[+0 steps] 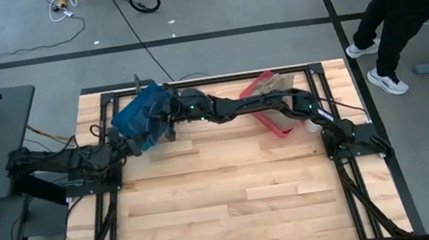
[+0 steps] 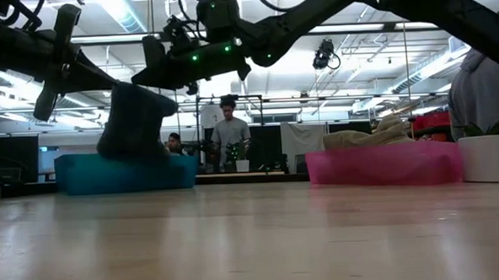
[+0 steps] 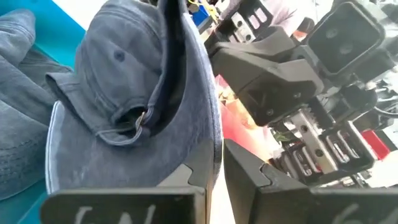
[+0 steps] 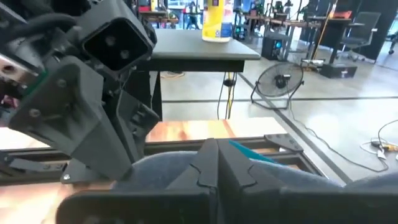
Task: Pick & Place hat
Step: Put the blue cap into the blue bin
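Denim cap [image 3: 134, 106]: soft, light, floppy. Left tool [image 3: 214, 165] and right tool [image 4: 214, 163] both pinch it; you'd hold the stiffer brim.

left gripper [image 1: 143, 136]: jaws clamped, over blue bin | right gripper [image 1: 165, 113]: jaws pinched together, alongside

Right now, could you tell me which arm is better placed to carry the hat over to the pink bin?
Probably the right. Both grippers, left and right, pinch the blue-grey hat above the blue bin, but the right arm's base sits beside the pink bin.
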Robot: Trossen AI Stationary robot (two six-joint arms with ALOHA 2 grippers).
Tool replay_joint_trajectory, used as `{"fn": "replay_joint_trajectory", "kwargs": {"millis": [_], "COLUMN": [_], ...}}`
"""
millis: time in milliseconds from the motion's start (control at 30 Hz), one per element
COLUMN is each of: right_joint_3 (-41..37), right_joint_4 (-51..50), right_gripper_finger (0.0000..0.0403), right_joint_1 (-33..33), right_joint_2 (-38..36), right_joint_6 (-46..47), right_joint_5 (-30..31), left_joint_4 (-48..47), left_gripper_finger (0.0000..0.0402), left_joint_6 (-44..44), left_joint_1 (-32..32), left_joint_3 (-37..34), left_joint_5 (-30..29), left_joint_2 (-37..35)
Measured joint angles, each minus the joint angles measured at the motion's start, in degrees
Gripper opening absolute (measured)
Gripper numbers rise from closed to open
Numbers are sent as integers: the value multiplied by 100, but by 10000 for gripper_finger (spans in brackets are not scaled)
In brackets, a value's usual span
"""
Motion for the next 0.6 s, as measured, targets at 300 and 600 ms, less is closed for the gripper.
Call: {"fn": "replay_joint_trajectory", "kwargs": {"millis": [300,600], "right_joint_3": [-3,-9], "right_joint_4": [192,91], "right_gripper_finger": [0,0], "right_joint_1": [-56,-186], "right_joint_2": [140,146], "right_joint_6": [-7,109], "right_joint_5": [48,151], "left_joint_4": [-7,-19], "left_gripper_finger": [44,44], "left_joint_6": [406,1897], "left_joint_1": [0,-2], "left_joint_3": [58,573], "left_joint_5": [-52,-26], "left_joint_2": [4,4]}}
